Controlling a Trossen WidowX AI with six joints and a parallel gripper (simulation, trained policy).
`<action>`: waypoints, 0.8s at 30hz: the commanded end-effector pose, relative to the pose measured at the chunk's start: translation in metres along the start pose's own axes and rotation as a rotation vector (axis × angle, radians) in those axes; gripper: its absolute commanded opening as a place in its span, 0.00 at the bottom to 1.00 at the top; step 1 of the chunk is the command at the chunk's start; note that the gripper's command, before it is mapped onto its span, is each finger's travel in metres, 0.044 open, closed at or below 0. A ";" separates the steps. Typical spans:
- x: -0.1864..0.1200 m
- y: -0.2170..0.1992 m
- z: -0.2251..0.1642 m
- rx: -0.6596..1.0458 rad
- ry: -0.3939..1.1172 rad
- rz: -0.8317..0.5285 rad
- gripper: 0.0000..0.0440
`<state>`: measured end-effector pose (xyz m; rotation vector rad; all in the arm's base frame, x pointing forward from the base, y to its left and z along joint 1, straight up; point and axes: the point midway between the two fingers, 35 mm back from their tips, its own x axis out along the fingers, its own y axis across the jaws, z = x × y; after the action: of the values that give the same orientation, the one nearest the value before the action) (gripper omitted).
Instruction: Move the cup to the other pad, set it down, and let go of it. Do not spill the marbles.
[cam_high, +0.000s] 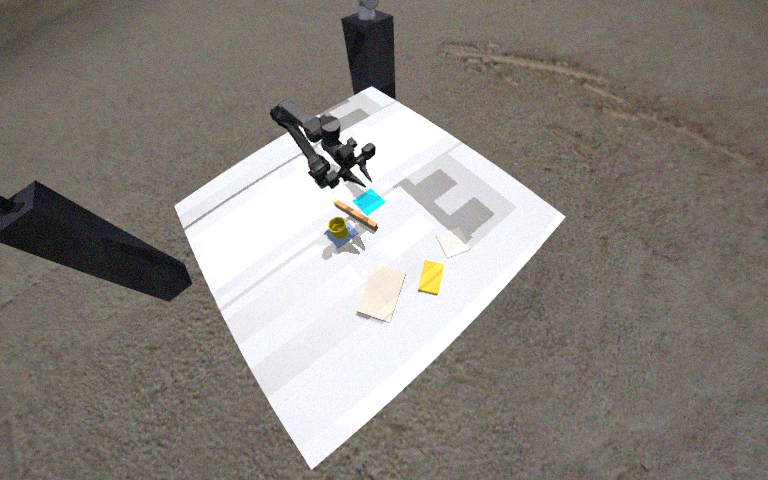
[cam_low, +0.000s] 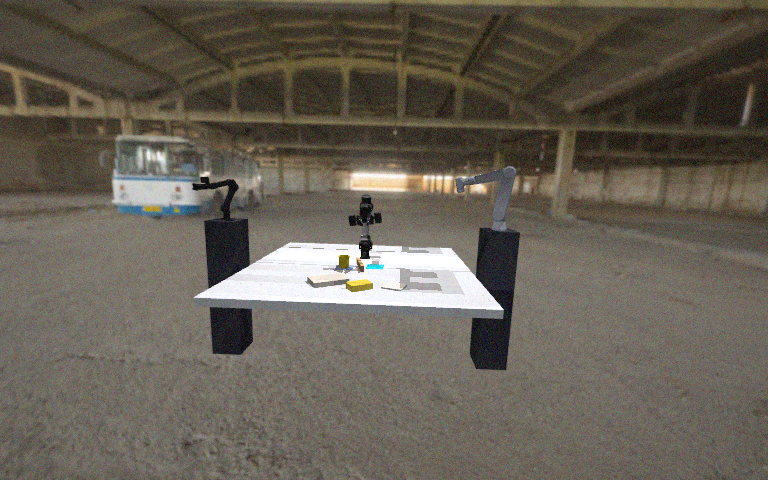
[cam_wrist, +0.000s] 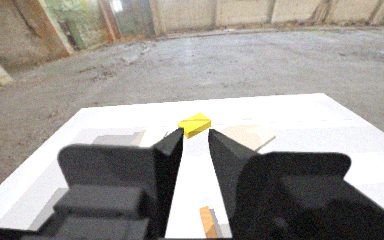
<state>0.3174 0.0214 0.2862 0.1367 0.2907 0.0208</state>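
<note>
Pincer (cam_high: 368, 183) (cam_low: 365, 219) (cam_wrist: 196, 132) a little open, nothing in its grip, up at one o'clock from the cup in the top view! Left to right now: cup (cam_high: 337, 228) (cam_low: 343, 261) upright on the blue pad (cam_high: 346, 240), bar (cam_high: 355, 215) (cam_low: 360, 264) (cam_wrist: 208, 222) at its two o'clock, then the cyan pad (cam_high: 368, 201) (cam_low: 374, 266) just beyond, also two o'clock.

Cup (cam_high: 337, 228) (cam_low: 343, 261) situated on one pad (cam_high: 347, 237); bar (cam_high: 355, 215) (cam_low: 360, 264) (cam_wrist: 208, 222) lies between it and the other pad (cam_high: 369, 201) (cam_low: 374, 266) (cup side left, exterior view).
</note>
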 end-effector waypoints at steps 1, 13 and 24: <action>0.002 0.003 -0.002 0.020 0.048 -0.001 0.23; 0.007 0.009 -0.019 0.053 0.247 -0.021 0.20; 0.007 0.008 -0.036 0.052 0.428 -0.060 0.25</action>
<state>0.3137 0.0351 0.2521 0.1737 0.6895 -0.0069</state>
